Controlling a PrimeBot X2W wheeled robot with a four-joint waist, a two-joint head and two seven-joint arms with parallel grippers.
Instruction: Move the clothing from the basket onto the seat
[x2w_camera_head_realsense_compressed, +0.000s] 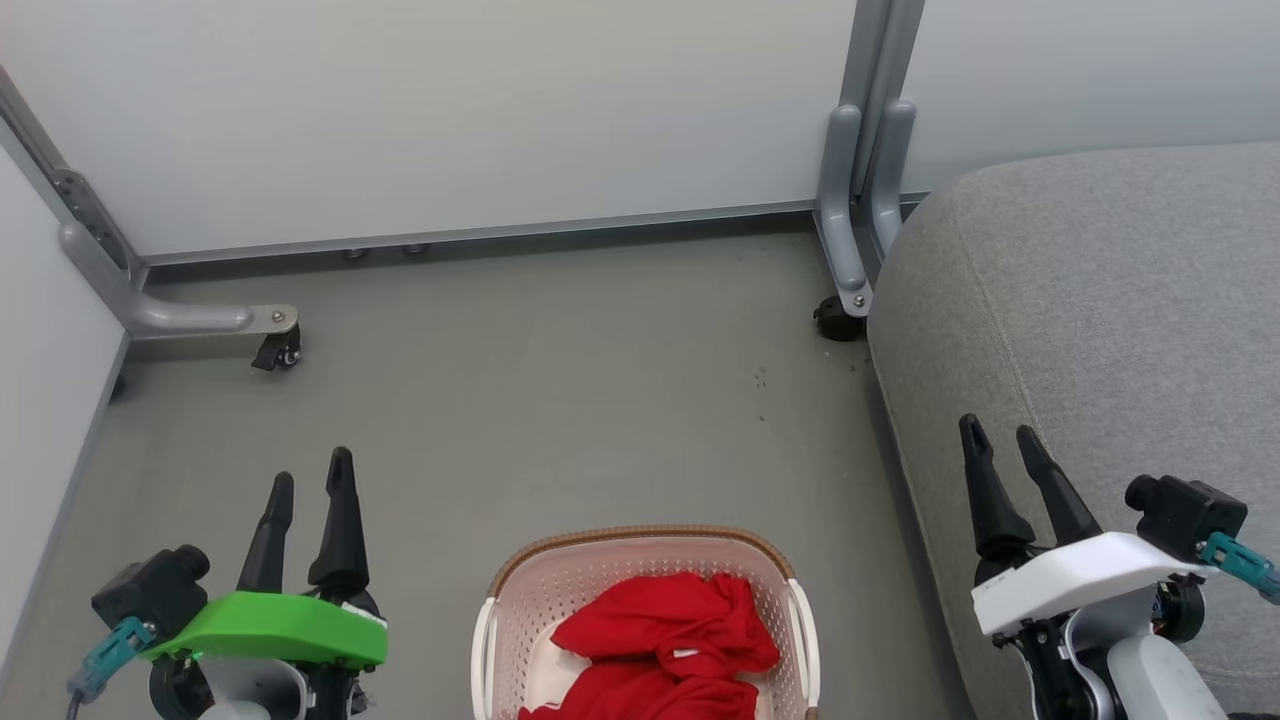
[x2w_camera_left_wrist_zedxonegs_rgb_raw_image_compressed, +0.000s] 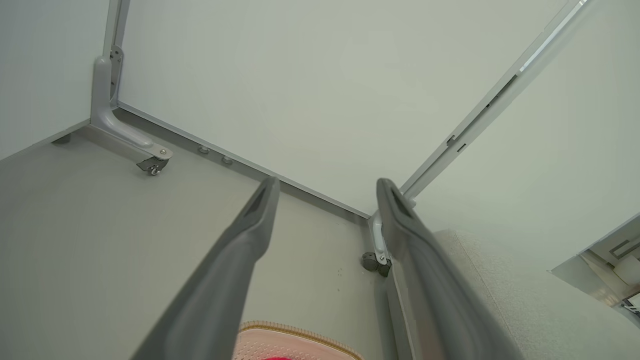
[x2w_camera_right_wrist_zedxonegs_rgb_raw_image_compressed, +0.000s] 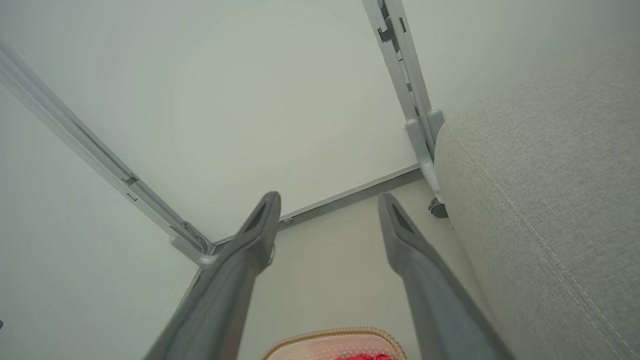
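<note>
Clothing (x2w_camera_head_realsense_compressed: 665, 640): bright red fabric, heaped and creased inside the basket (x2w_camera_head_realsense_compressed: 640, 538). A small white patch shows near the middle of the heap. How many garments make up the heap cannot be told. The fabric lies below the rim on the far side.

Basket: pale pink perforated plastic with a brown woven-look rim and white side handles. It stands on the grey floor (x2w_camera_head_realsense_compressed: 550, 400) at the bottom centre of the head view, its near part cut off by the picture's edge.

Seat (x2w_camera_head_realsense_compressed: 1100, 300): light grey upholstered cushion with a rounded corner and a stitched seam, to the robot's right of the basket. A strip of bare floor lies between the 2; they do not touch.

Left gripper (x2w_camera_head_realsense_compressed: 312, 468): to the left of the basket, above the floor, its 2 dark fingers spread apart with nothing between them.

Right gripper (x2w_camera_head_realsense_compressed: 998, 428): in front of the seat's left edge, its 2 fingers likewise parted and gripping nothing. Whether it touches the seat cannot be told.

Surroundings: pale partition panels (x2w_camera_head_realsense_compressed: 450, 110) on grey metal feet close off the far side. 1 caster (x2w_camera_head_realsense_compressed: 280, 352) stands at the left, and another caster (x2w_camera_head_realsense_compressed: 835, 320) stands just beside the seat's corner.
</note>
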